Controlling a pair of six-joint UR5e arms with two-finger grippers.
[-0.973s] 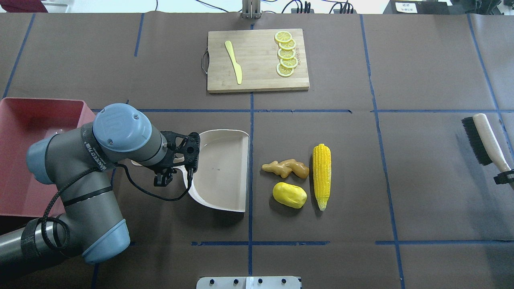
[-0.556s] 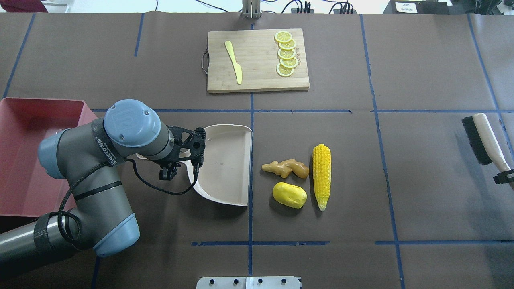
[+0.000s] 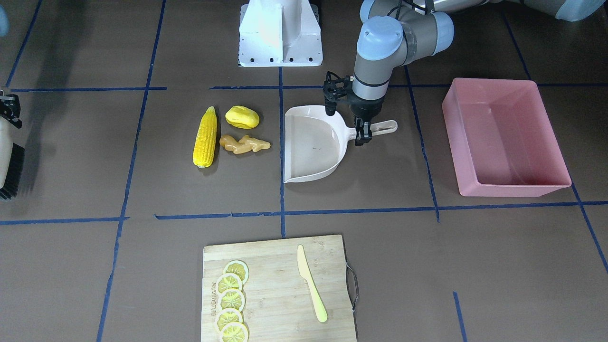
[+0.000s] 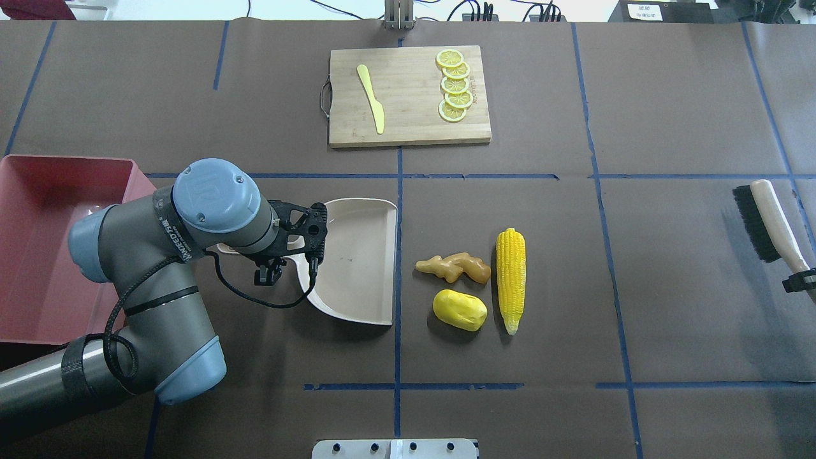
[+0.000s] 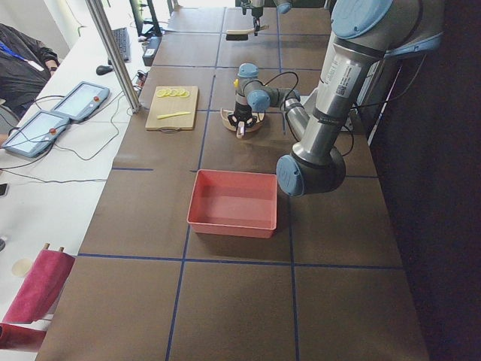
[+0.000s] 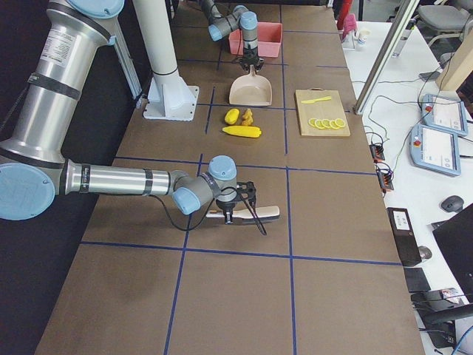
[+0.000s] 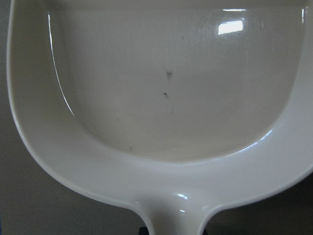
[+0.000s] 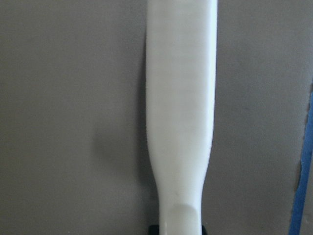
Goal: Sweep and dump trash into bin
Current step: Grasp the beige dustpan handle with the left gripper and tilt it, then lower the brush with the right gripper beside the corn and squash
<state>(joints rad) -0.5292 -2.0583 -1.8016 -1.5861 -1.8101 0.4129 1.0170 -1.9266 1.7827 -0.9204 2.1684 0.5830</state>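
The trash lies in a cluster on the brown table: a yellow corn cob (image 4: pixel 511 279) (image 3: pixel 205 137), a rounded yellow lump (image 4: pixel 459 309) (image 3: pixel 242 117) and a tan ginger root (image 4: pixel 454 266) (image 3: pixel 244 144). My left gripper (image 4: pixel 268 264) (image 3: pixel 361 132) is shut on the handle of the beige dustpan (image 4: pixel 357 261) (image 3: pixel 311 145) (image 7: pixel 161 83), whose open edge faces the trash a short gap away. The pink bin (image 4: pixel 38 255) (image 3: pixel 515 190) stands behind the left arm. My right gripper (image 4: pixel 800 280) (image 6: pixel 229 214) is shut on the handle of a brush (image 4: pixel 765 220) (image 8: pixel 181 112) at the far right.
A wooden cutting board (image 4: pixel 408 121) with lemon slices (image 4: pixel 454 86) and a pale yellow knife (image 4: pixel 371 99) lies at the far side of the table. The robot's white base (image 3: pixel 280 33) stands at the near edge.
My left gripper has carried the dustpan a little farther from the robot and slightly toward the trash. The trash, the brush and the right arm have not moved.
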